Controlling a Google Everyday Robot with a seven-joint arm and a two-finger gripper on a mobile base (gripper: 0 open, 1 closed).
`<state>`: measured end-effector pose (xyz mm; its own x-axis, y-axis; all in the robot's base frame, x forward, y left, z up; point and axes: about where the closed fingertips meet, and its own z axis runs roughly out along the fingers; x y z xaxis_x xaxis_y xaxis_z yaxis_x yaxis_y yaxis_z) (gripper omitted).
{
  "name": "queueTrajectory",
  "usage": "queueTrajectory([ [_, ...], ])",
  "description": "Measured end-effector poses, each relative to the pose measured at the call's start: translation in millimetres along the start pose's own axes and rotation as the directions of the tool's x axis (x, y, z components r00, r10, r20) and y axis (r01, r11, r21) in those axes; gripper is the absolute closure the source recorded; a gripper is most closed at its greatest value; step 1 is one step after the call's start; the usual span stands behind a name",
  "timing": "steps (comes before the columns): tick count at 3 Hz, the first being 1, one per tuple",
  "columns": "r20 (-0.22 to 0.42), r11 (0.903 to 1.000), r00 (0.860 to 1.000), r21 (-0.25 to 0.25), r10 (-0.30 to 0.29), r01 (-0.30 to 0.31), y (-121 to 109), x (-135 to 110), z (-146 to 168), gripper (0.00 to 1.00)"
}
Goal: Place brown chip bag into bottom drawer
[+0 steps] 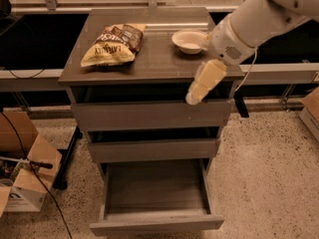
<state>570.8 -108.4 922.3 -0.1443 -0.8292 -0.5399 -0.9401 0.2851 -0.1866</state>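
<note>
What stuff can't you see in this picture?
All in the camera view:
- Bowl: its right rim is hidden behind the arm.
- Arm: its upper part is cut off at the top-right edge.
- Bottom drawer: its back is hidden under the middle drawer.
- Chip bag: its underside lies against the cabinet top.
- Gripper: it hangs before the top drawer's right part, covering some of it.

The gripper (201,87), hanging before the top drawer's (149,115) right end, is carried by an arm (259,19) cut off at the upper right edge. The white bowl's (187,40) right rim is hidden behind it. A cardboard box (27,176) is cropped at left.
</note>
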Motion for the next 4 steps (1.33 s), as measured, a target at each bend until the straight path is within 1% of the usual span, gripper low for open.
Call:
queueTrajectory([
  [1,0.100,0.9986,0.994,0.043,-0.037,0.033,-26,-43,45,0.00],
  [2,0.226,0.9969,0.973,0.074,-0.045,0.029,-67,-96,102,0.00],
  [3,0.281,0.9969,0.959,0.077,-0.036,0.015,-90,-124,135,0.00],
  [4,0.318,0.9987,0.948,0.051,-0.011,-0.005,-116,-145,170,0.00],
])
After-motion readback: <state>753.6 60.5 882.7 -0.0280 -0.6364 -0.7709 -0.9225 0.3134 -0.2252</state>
